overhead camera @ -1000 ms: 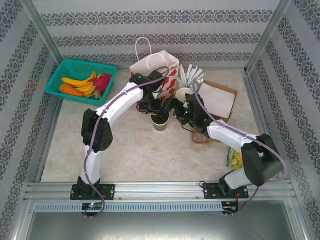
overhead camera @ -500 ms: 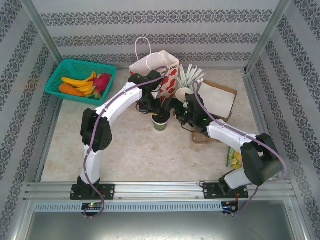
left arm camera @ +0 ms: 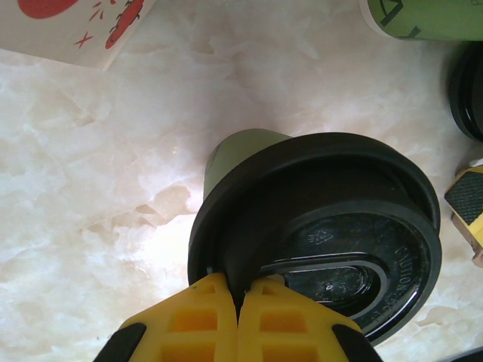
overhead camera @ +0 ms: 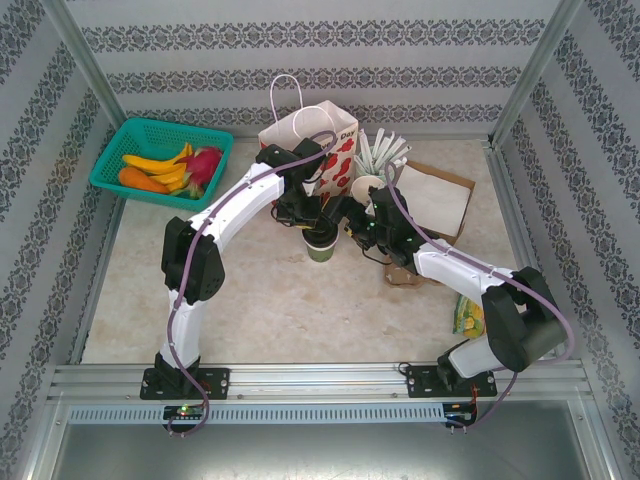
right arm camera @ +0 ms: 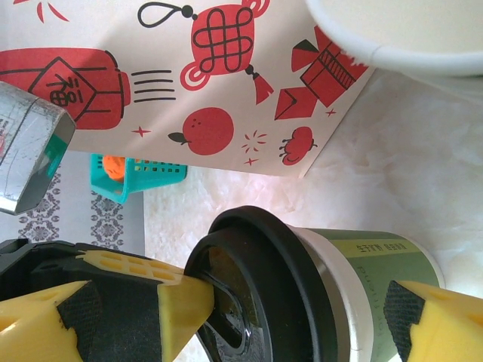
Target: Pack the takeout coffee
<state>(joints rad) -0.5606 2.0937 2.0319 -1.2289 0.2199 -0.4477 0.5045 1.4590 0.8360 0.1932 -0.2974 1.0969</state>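
The takeout coffee point(overhead camera: 321, 246) stands upright near the middle of the table point(overhead camera: 270, 300), with its black lid point(left arm camera: 324, 241) on. The left gripper point(left arm camera: 239, 292) has its yellow fingers pressed together, the tips against the lid's rim. The right gripper point(right arm camera: 256, 317) is spread wide with the cup between its fingers; whether they touch it I cannot tell. At 12 o'clock from the cup, the paper bag point(overhead camera: 300, 135) shows the letters "Day". The cup's small print is not readable.

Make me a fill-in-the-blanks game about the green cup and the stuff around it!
1. The green cup wears a ____ lid.
2. The paper bag has ____ drawings on it.
3. The teal basket sits at the table's far ____ corner.
4. The left gripper has ____ fingers.
Missing words: black, red, left, yellow.
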